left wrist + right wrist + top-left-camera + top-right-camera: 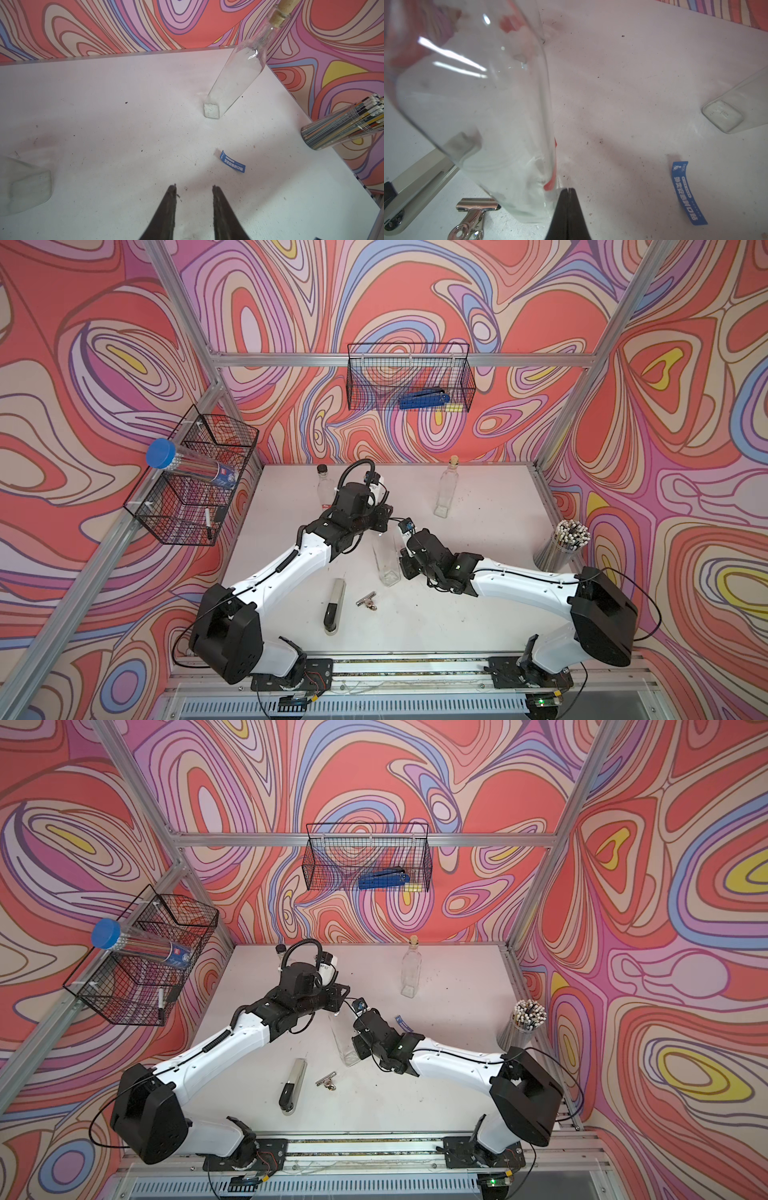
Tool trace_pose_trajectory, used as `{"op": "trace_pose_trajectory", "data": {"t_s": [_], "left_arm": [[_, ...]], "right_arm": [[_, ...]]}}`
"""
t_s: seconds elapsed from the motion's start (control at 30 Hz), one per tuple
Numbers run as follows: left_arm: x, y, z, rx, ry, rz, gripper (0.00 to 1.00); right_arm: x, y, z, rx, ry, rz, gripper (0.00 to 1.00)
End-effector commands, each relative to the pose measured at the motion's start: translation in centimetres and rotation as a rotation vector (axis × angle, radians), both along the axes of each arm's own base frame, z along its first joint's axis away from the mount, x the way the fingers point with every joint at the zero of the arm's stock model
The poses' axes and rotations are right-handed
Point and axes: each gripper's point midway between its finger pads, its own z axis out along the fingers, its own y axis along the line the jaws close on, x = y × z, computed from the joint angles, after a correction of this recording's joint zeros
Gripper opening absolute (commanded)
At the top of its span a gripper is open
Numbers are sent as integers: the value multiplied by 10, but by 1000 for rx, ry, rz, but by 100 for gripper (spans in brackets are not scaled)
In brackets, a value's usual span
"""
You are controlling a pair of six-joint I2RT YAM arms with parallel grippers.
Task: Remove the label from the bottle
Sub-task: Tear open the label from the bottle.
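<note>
Two clear glass bottles stand upright on the white table [478,605], and my left gripper holds a third. Furthest left, at the rear, is the small black-capped bottle [323,485], partly hidden by my left arm. The left gripper [194,187] holds the middle bottle by its neck. Its jaws are closed on the glass. Nearer me lie a silver-and-black stapler [334,605] and a chrome binder clip [368,600], both clear of the work.

At centre is the tall square clear bottle [386,562], which I take to be the task's. I find no label on its visible faces. A red streak shows along its edge in the right wrist view, and I cannot tell whether it is on the glass or seen through it. The right gripper [566,189] sits just beside this bottle, about halfway up, jaws pressed together on nothing. I cannot confirm contact with the glass.

To its right the blue printed paper label [232,161] lies loose on the table, apart from every bottle. Beyond stand the cork-stoppered square bottle [446,489] and, far right, a clear cup of pencils [561,547].

Assessment: peeling appears still under way. The next move calls for keeping the left grip on the bottle while the right gripper goes on peeling.
</note>
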Motion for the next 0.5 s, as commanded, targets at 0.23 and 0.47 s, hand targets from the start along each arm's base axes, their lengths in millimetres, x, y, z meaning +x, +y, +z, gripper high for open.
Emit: {"op": "trace_pose_trajectory", "data": {"t_s": [0.23, 0.47], "left_arm": [[-10, 3, -21, 59, 48, -32, 0], [-10, 2, -20, 56, 46, -33, 0]], "right_arm": [[7, -7, 14, 8, -34, -27, 0], [8, -6, 13, 6, -30, -25, 0]]}}
